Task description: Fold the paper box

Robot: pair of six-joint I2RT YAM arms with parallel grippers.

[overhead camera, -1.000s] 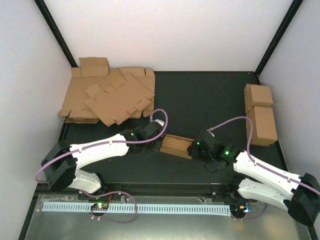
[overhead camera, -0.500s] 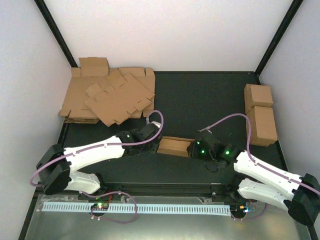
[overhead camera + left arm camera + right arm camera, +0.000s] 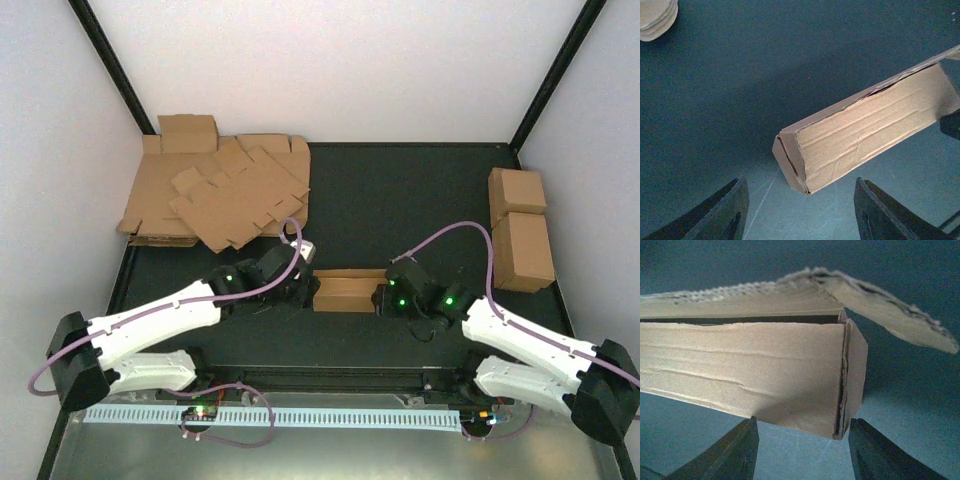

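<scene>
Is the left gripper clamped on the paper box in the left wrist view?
No, the fingers of the left gripper stand apart, and dark table shows between each one and the paper box.

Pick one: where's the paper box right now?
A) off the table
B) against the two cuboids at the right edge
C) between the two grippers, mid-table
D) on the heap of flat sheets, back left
C: the top view shows the paper box between the left gripper and the right gripper, well apart from the heap of sheets and the cuboids.
</scene>
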